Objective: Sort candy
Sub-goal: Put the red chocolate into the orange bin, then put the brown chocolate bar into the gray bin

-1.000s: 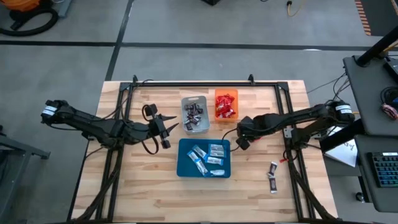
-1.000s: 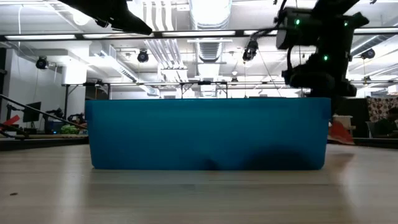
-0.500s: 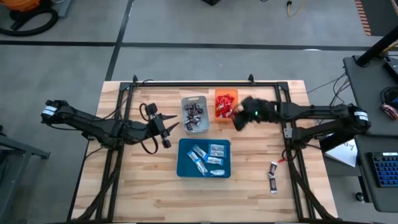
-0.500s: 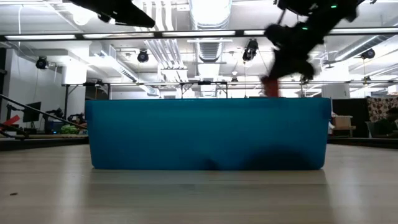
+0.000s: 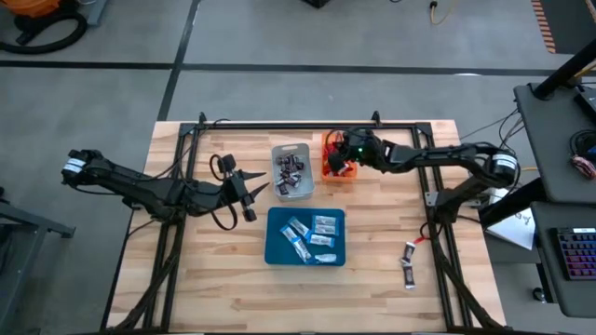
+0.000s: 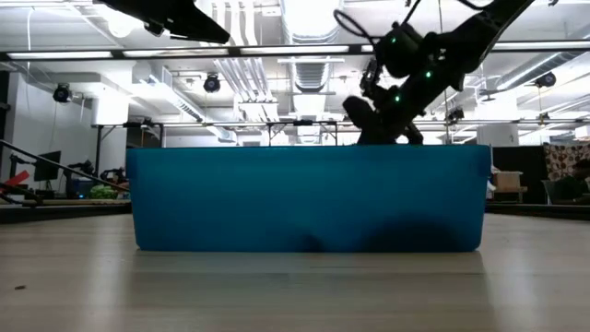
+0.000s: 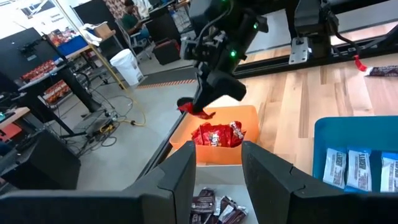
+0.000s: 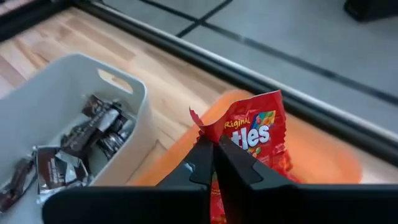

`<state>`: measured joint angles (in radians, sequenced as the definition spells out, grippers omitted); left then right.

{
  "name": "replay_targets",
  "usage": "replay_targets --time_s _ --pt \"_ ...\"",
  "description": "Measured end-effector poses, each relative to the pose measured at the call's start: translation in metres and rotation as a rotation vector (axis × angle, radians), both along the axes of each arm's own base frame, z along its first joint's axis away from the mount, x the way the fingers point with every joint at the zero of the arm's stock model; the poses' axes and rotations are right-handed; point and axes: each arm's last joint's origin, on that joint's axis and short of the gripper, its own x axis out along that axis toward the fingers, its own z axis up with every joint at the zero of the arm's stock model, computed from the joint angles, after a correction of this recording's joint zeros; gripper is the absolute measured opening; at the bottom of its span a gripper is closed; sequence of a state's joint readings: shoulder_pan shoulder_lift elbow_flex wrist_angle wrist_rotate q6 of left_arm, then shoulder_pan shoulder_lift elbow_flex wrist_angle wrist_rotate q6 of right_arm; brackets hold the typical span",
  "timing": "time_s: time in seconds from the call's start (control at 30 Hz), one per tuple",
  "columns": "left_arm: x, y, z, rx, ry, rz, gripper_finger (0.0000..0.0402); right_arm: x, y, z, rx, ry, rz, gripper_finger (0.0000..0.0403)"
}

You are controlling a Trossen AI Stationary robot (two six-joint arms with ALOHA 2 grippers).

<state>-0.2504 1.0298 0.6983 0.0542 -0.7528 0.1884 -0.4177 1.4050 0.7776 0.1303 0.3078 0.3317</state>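
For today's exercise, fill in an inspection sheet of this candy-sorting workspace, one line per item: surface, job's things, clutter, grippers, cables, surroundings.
Surface: wooden table with a black frame.
Job's things: grey tray holds dark mini bars; orange tray holds red packets; blue tray holds blue-and-white bars; two dark bars lie loose on the table near the right arm's side.
Clutter: nothing seen.
Grippers: right gripper shut on a red packet above the orange tray; left gripper waits beside the grey tray, holding nothing.
Cables: loops on the left arm.
Surroundings: workshop floor, desks, a seated person far off.
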Motion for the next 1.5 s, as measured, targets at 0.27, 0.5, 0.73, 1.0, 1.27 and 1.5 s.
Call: replay_targets --time_s 0.27,0.5,0.73,1.0,1.27,1.5 --pt "0.0 0.0 0.0 -0.006 0.0 0.001 0.0114 0.001 -0.003 -0.009 0.06 -0.005 -0.031 0.0071" --pt "-0.001 0.0 -0.003 -0.051 -0.004 0.013 0.0114 -0.003 -0.001 -0.001 0.084 -0.019 -0.005 0.0166" --pt "-0.003 0.0 -0.01 -0.123 0.023 0.038 0.0114 -0.017 0.024 0.018 0.363 -0.095 0.156 0.0202" --pt "0.001 -0.003 -0.019 -0.192 0.07 -0.02 0.0114 -0.027 0.11 0.025 0.76 0.034 0.233 0.0183" --pt "0.008 -0.011 -0.022 -0.23 0.062 -0.094 0.0114 -0.047 0.2 0.026 0.935 0.517 0.022 0.0164" --pt "0.008 -0.014 -0.022 -0.213 0.067 -0.114 0.0114 -0.074 0.245 -0.003 0.991 0.913 -0.205 0.0179"
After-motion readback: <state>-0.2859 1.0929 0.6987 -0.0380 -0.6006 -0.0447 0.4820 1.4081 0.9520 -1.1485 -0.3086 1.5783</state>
